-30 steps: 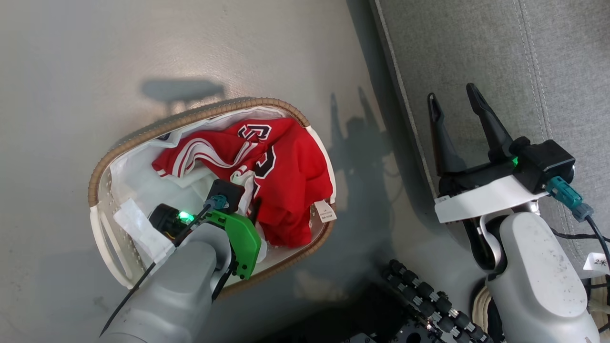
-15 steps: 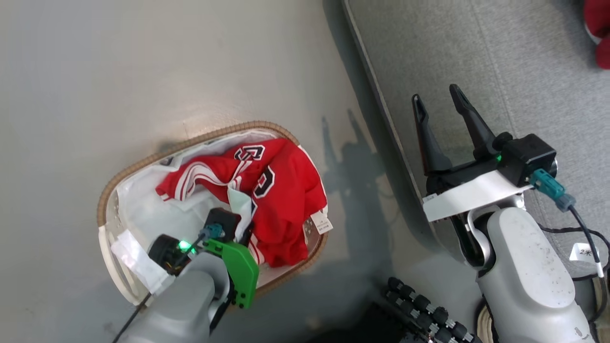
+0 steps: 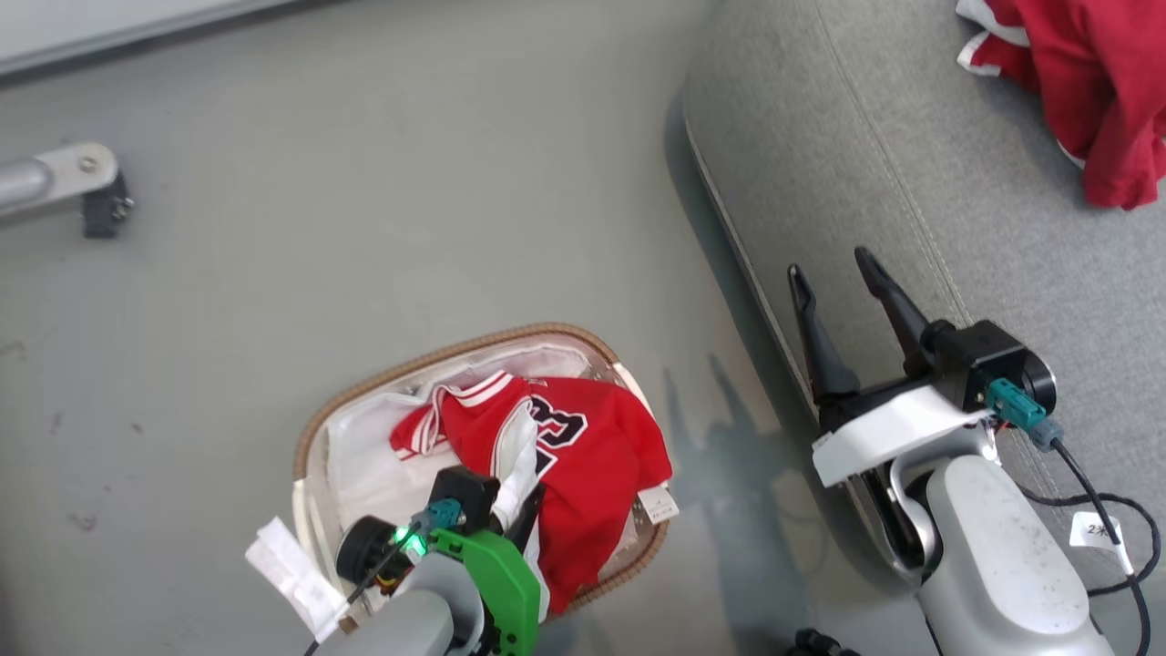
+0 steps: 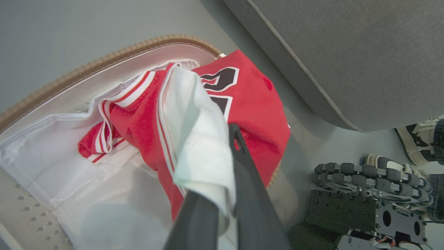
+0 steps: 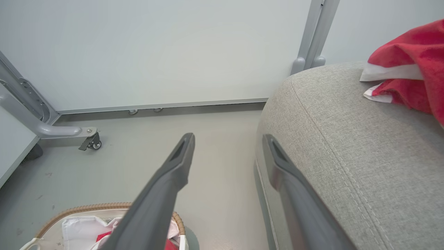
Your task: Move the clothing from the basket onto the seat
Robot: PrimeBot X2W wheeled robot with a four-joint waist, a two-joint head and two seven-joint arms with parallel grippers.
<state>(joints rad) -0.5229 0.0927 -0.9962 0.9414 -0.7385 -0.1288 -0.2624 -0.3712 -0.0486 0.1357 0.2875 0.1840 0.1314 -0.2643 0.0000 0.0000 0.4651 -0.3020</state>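
The basket (image 3: 364,381) stands on the floor left of the seat (image 3: 847,146), and its rim (image 5: 86,207) also shows low in the right wrist view. A red jersey of the clothing (image 3: 597,446) lies bunched in the basket. My left gripper (image 3: 521,503) is down in it, shut on the jersey's white-trimmed fold (image 4: 194,139), which drapes over one dark finger (image 4: 242,180). My right gripper (image 3: 827,264) hangs open and holds nothing at the seat's (image 5: 329,139) edge, and in its own view (image 5: 229,139) the fingers stand wide apart. Another red garment (image 3: 1093,82) lies on the seat.
A white liner sheet (image 4: 69,180) lines the basket. A grey metal leg with a castor (image 3: 68,178) stands on the floor at the far left, below a pale wall panel (image 5: 156,52). My wheeled base (image 4: 374,173) and a person's shoe (image 4: 416,139) are beside the seat.
My left gripper has closed on the jersey's white-trimmed fold and drawn it up a little. The head camera has shifted, bringing the garment on the seat into view. The right gripper stays open.
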